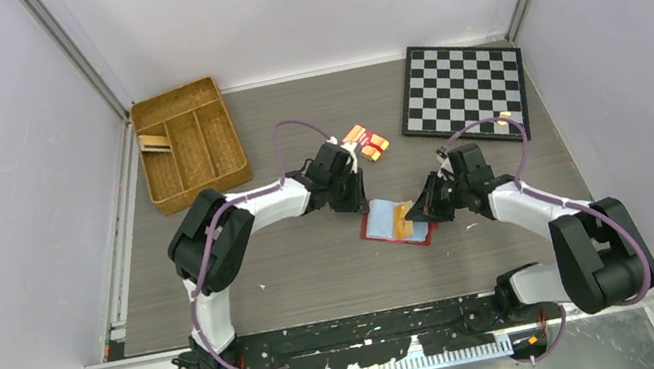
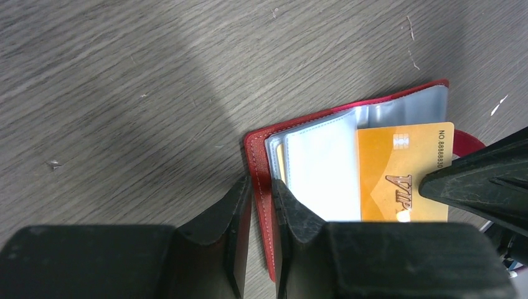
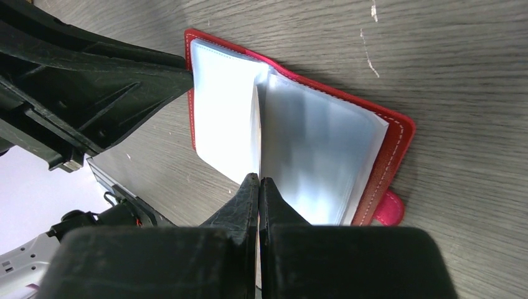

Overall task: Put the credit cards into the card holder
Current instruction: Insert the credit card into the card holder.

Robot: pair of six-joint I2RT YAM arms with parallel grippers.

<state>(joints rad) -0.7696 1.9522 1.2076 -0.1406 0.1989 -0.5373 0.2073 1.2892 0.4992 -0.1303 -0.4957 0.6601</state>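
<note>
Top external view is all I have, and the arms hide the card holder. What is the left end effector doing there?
Observer: In the left wrist view, the left end effector is open around the red cover edge of the card holder, one finger on each side.
Operator: Is the orange card in a sleeve?
Observer: It looks uncovered. The credit card is held up on edge over the clear sleeves, printed VIP.
Operator: And the right side?
Observer: In the right wrist view, the right end effector is shut with a thin edge between its fingertips, probably that card.
</note>
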